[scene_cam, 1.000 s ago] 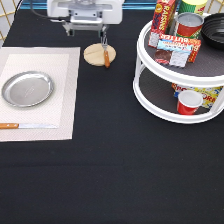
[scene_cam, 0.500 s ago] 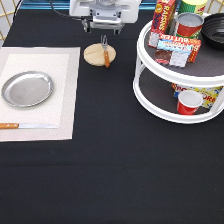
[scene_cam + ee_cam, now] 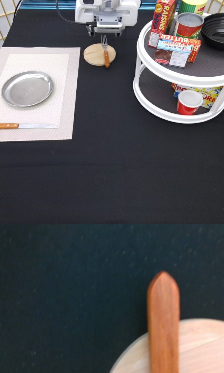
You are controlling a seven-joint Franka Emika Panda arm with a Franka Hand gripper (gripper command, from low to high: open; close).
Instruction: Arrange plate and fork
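Wooden-handled fork [image 3: 105, 54], tines toward the exterior view's top, lies across the coaster [image 3: 98, 54] with its long axis running top-to-bottom, directly below the gripper [image 3: 104, 38], whose fingers are spread wide; plate [image 3: 27, 89] sits on the mat [image 3: 65, 100] at left.

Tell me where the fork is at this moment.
The fork lies on the wooden coaster near the exterior view's top, just below the gripper, between the placemat and the two-tier turntable.
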